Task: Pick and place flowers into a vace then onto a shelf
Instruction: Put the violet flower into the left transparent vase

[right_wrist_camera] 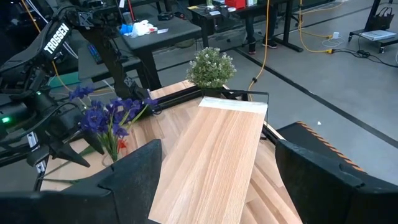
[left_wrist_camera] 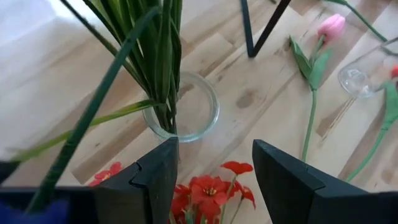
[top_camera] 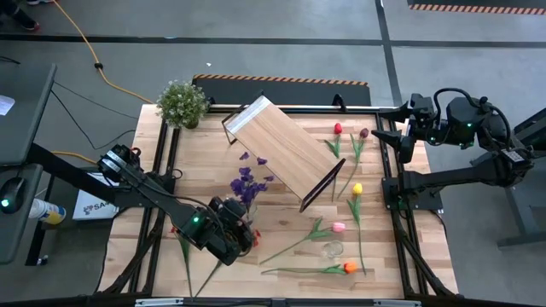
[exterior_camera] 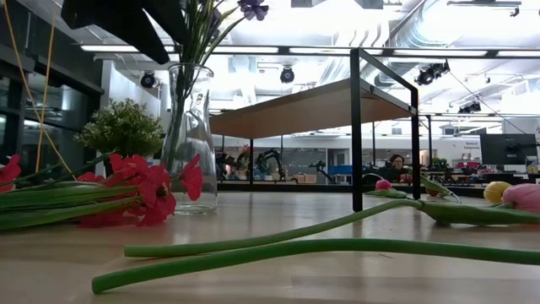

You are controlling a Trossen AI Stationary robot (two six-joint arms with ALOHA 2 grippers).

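The left gripper [top_camera: 241,232] sits at the lower left of the high view, just over a clear glass vase [left_wrist_camera: 183,107]. Its jaws are apart and hold nothing. The purple flowers [top_camera: 247,185] stand in the vase with their green stems down inside it. Red flowers [left_wrist_camera: 208,186] lie on the desk [top_camera: 290,234] right beside the vase, under the jaws.

The shelf [top_camera: 281,147] sits in the middle of the high view, turned at a slant. To the right of it lie more flowers: a red tulip [top_camera: 338,129] and a dark tulip [top_camera: 364,134] near the top, a yellow tulip [top_camera: 357,188] lower down, then a pink tulip [top_camera: 339,227] and an orange tulip [top_camera: 350,268] near the bottom. A small clear glass [top_camera: 332,250] lies between the pink and orange ones.

The right gripper [top_camera: 386,124] waits at the upper right of the high view, by the desk's edge. Its jaws are wide and hold nothing.

A bushy green plant [top_camera: 182,103] stands at the upper left corner of the desk.
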